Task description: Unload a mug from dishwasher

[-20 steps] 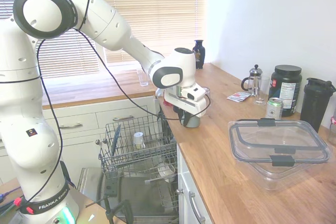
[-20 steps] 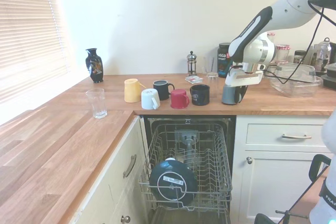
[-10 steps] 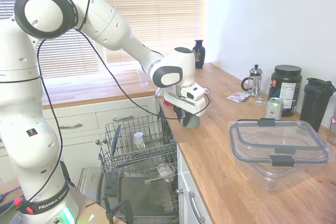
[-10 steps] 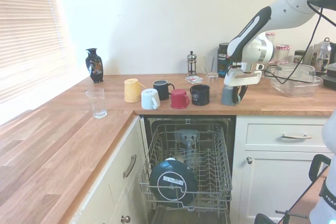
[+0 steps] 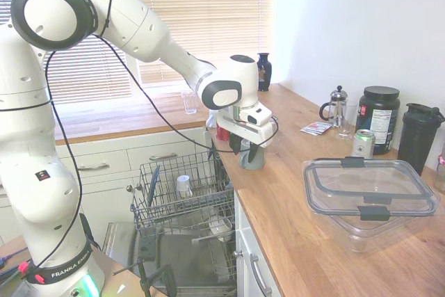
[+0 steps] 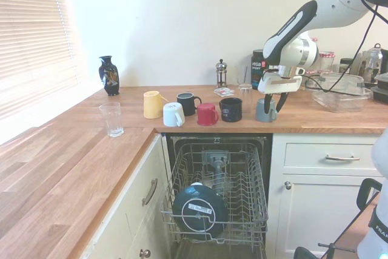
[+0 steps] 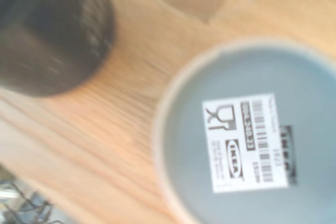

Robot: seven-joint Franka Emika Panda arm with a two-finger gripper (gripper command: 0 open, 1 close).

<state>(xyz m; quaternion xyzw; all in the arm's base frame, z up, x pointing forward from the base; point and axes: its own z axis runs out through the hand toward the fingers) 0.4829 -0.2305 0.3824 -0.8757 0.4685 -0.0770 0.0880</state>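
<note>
The grey mug (image 6: 264, 111) stands upside down on the wooden counter (image 5: 299, 234), at the right end of a row of mugs. My gripper (image 6: 275, 102) is lowered around it, open, with its fingers (image 6: 284, 100) spread to either side of the mug and apart from it. From the other side the gripper (image 5: 249, 149) is around the mug (image 5: 252, 160) near the counter's edge. The wrist view looks straight down on the mug's base (image 7: 247, 140) with its white label. Below the counter the dishwasher (image 6: 215, 192) is open with its wire rack (image 5: 182, 193) pulled out.
Left of the grey mug stand a dark navy mug (image 6: 231, 109), a red one (image 6: 207, 114), a black one (image 6: 188, 102), a pale cup (image 6: 173, 114) and a yellow mug (image 6: 152, 104). A lidded plastic box (image 5: 368, 196), can (image 5: 363, 143) and French press (image 5: 337, 106) sit further along.
My gripper has risen from low around the grey mug to slightly higher around it. The mug stays standing on the counter.
</note>
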